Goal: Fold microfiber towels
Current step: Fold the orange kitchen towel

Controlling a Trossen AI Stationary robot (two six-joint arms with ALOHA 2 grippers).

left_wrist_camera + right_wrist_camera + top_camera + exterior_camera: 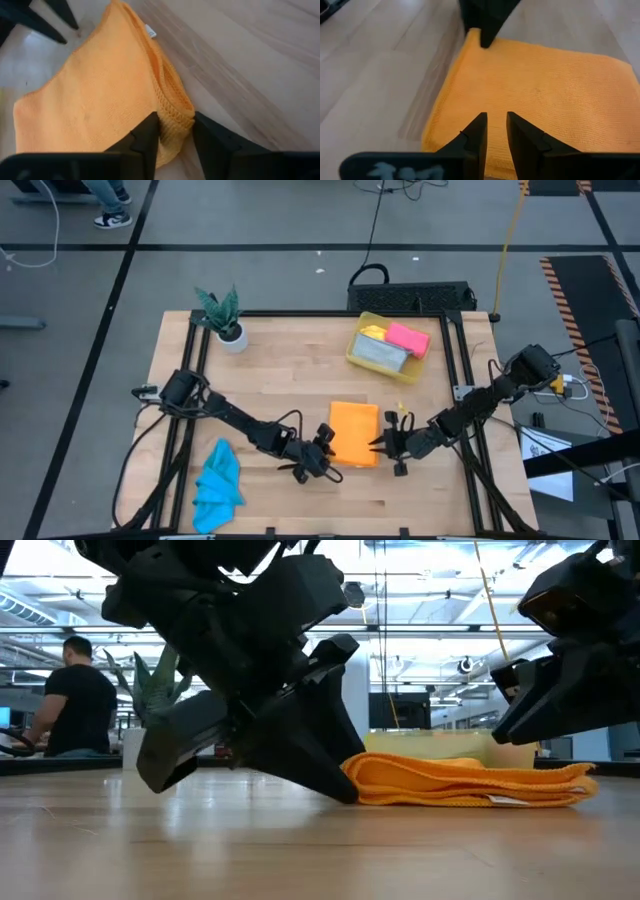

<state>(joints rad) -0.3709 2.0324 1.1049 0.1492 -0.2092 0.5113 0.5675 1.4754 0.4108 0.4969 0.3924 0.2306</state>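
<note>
An orange microfiber towel [354, 430] lies folded into a thick rectangle on the wooden table [290, 370]. My left gripper [328, 448] is at its near left corner, closing on that corner [175, 117]. My right gripper [388, 443] stands at the towel's right side. In the right wrist view its fingers [496, 116] are a narrow gap apart over the towel's edge with nothing between them. In the low view it hangs [530, 710] above the towel [470, 780]. A bright blue towel [218, 485] lies crumpled at the near left. My left gripper is closing on the folded corner [176, 112] of the orange towel between its two fingers, taking several layers at the fold. The fingers slant down from the table's left side, one tip [345, 792] down at the table. The towel lies flat on the table.
A translucent yellow bin [352, 352] at the far right holds grey [380, 355], pink [408, 338] and yellow [373, 332] towels. A small potted plant [225, 320] stands at the far left. Bare wood lies in the table's middle. A person [70, 700] shows in the room behind.
</note>
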